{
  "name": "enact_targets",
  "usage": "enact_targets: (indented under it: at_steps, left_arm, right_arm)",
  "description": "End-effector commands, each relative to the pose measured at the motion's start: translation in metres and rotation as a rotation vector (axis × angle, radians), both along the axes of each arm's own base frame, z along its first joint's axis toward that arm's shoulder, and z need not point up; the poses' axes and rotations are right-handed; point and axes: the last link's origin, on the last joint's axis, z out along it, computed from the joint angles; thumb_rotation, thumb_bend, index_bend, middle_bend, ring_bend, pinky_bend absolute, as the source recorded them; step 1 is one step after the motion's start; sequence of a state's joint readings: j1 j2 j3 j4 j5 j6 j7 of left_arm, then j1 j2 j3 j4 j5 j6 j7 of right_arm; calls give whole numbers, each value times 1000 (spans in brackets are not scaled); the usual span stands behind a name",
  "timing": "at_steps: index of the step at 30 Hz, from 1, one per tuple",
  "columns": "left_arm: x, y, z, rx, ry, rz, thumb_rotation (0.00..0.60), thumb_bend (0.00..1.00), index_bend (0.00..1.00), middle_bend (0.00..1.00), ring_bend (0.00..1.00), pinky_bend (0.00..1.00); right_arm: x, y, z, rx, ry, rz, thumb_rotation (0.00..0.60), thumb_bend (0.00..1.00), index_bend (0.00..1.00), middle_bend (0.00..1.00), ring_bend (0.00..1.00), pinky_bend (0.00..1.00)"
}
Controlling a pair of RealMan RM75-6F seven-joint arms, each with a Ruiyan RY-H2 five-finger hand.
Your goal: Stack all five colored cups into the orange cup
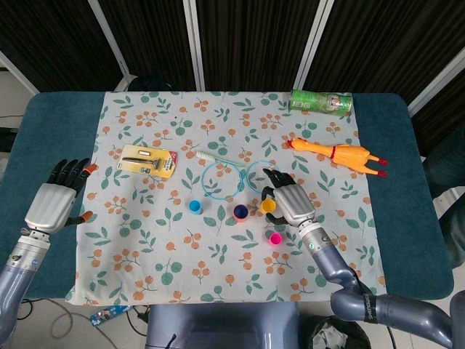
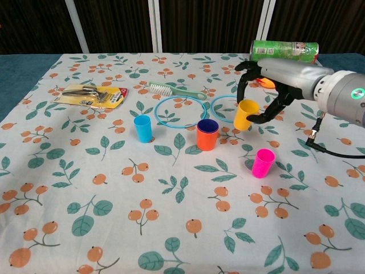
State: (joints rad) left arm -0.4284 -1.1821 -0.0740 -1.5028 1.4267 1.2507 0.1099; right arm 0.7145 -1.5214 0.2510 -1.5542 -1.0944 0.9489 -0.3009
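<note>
floral cloth [image 2: 85, 188]: right hand [image 2: 272, 80] fingers clamped on yellow cup [image 2: 246, 114], lifted just beside orange cup [image 2: 207, 135]; left hand [image 1: 54, 200] fingers apart.

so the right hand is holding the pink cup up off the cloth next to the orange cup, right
Not quite: the cup in the right hand is the yellow cup, not the pink one. The chest view shows it gripped and lifted off the cloth, next to the orange cup. The pink cup stands on the cloth, apart from the hand.
</note>
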Motion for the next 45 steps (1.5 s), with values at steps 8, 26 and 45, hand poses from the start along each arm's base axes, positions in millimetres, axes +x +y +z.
enact_targets:
  at_steps: [8,26,45]
  left_arm:
    - [1,0,-1,-2,-3,3,600,138,88,0,0,0]
    - [0,1,2,4,-3,7,600,138,88,0,0,0]
    - [-4,2,4,10,9,14,600,138,86,0,0,0]
  right_arm:
    - [39,0,-2,15,-19,63,600,387,500,0,39,121]
    - [52,7,-24,65,-25,68,600,387,500,0,39,121]
    - [45,6,-32,79,-5,51,600,387,271,0,25,121]
